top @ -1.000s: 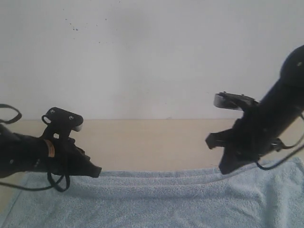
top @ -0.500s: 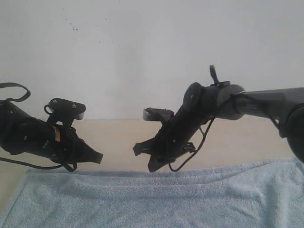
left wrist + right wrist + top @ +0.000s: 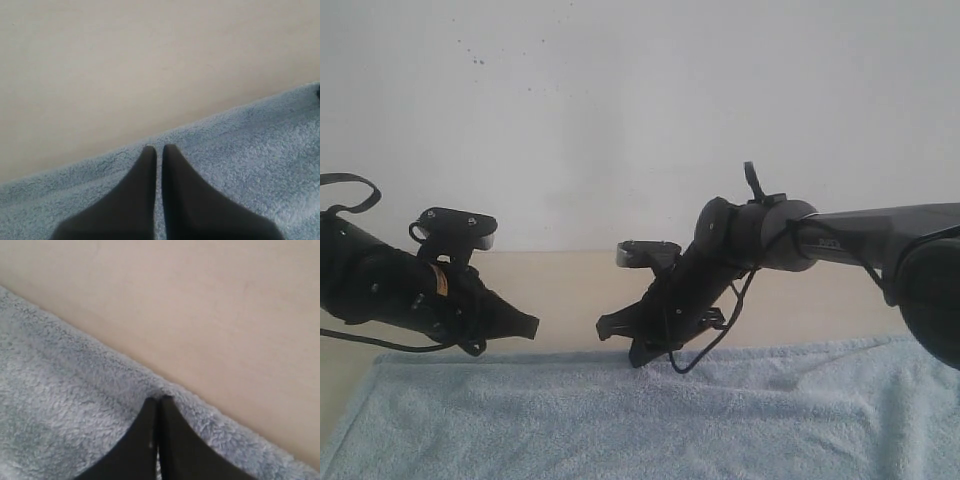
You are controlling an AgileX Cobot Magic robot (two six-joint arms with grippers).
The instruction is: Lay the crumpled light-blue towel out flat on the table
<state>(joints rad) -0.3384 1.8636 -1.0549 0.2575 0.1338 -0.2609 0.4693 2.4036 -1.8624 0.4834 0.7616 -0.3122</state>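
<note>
1. Towel (image 3: pixel 740 420): nearest the exterior camera, spread on the table across the full width of that view. Surface is broadly flat with shallow ripples, and the far edge runs nearly straight.
2. Right gripper (image 3: pixel 638 355): reaches across to the middle, angled down, tip at the towel's far edge. In the right wrist view the jaws are pressed together and the edge dents slightly where they meet it. Whether any cloth is caught between them cannot be told.
3. Left gripper (image 3: pixel 528 325): on the left, just above the far edge and clear of the cloth in the exterior view. In the left wrist view the jaws are drawn together with only a thin slit between, nothing in it.
4. Table (image 3: pixel 570 285): a bare beige band beyond the towel.
5. Wall (image 3: pixel 620 120): plain white, with a few dark specks at upper left.
</note>
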